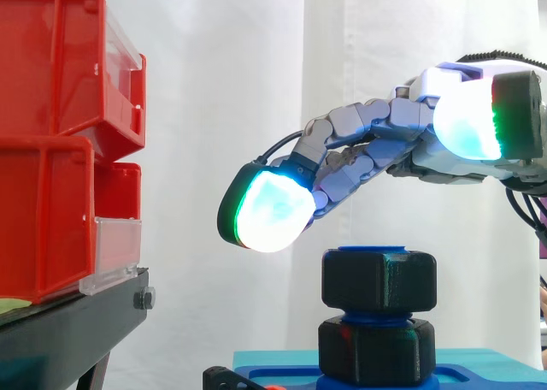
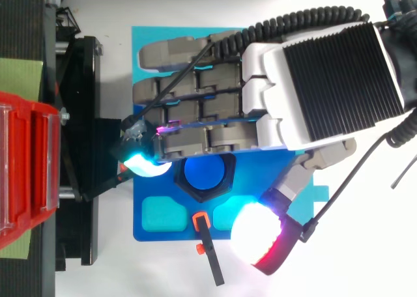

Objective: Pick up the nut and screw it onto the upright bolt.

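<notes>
I see hand (image 2: 326, 82) hovering over nut (image 1: 379, 280), fingers stretched loose, gripping nothing; nut sits round blue bolt (image 2: 206, 173) on blue base (image 2: 140, 232)

Black nut (image 1: 379, 280), blue bolt (image 2: 206, 173); red bins (image 1: 60, 133) — white curtain (image 1: 256, 65).

I see hand (image 1: 376, 150), fingers loosely extended, empty; just below it, not touching, black nut (image 1: 379, 280) sits on blue bolt (image 1: 373, 251); red bins (image 1: 60, 150) well beyond its fingertips
</notes>
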